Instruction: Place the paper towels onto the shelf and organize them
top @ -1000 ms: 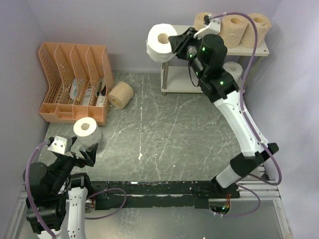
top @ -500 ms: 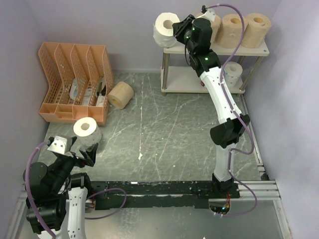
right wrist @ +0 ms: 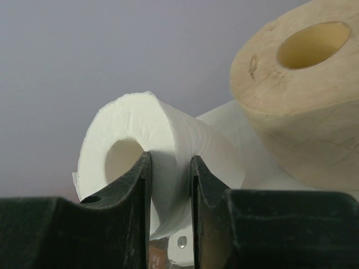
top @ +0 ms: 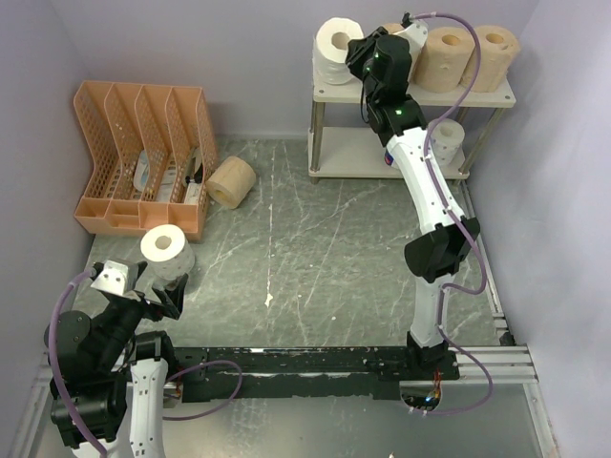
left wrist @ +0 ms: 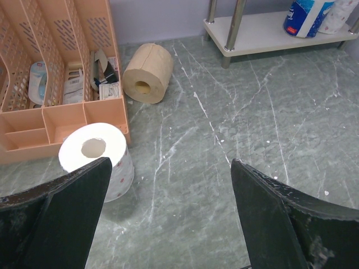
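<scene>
My right gripper (top: pixel 355 55) is shut on a white toilet paper roll (top: pixel 337 48), one finger in its core and one outside, holding it at the left end of the shelf's top board (top: pixel 420 93). In the right wrist view the white roll (right wrist: pixel 168 145) sits pinched between my fingers next to a tan roll (right wrist: pixel 303 84). Three tan rolls (top: pixel 449 55) stand on the top board. A white roll (top: pixel 447 141) and a blue-and-white roll (left wrist: pixel 305 14) sit on the lower board. A dotted white roll (top: pixel 167 253) and a tan roll (top: pixel 232 181) are on the table. My left gripper (left wrist: pixel 168 224) is open and empty near the dotted roll (left wrist: pixel 98 157).
An orange slotted file organizer (top: pixel 143 157) holding small items stands at the back left. The tan roll (left wrist: pixel 148 73) lies on its side beside it. Purple walls close in on the left, back and right. A black rail (top: pixel 315 367) runs along the near edge.
My right arm has carried the white roll right and up, from left of the shelf to the left end of its top board. The left arm has not moved.
</scene>
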Available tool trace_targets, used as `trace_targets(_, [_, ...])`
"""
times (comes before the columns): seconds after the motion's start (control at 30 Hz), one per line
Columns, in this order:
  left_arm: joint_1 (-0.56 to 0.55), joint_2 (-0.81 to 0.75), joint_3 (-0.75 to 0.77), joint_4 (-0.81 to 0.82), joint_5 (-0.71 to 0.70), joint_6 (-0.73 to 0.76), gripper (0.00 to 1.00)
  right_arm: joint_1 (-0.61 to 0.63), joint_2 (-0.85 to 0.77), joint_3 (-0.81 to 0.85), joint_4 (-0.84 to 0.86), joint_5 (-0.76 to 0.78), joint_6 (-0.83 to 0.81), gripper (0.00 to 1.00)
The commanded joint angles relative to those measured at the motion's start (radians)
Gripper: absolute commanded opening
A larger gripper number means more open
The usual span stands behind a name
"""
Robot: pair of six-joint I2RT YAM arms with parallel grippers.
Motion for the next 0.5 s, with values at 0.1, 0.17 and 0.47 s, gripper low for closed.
trace_targets(0.1, [0.009, 0.005, 0.001, 0.023, -0.007, -0.007, 0.99, -0.024, -0.014, 0.046, 0.067, 0.082, -0.016, 0.17])
trace_targets(0.17, [0.012, 0.009, 0.001, 0.023, -0.007, -0.006, 0.99, -0.026, -0.014, 0.053, 0.06, 0.095, -0.017, 0.51])
trace_targets(0.47, [0.013, 0.018, 0.003, 0.023, -0.011, -0.008, 0.99, 0.037, -0.213, -0.208, 0.296, 0.046, -0.122, 1.0])
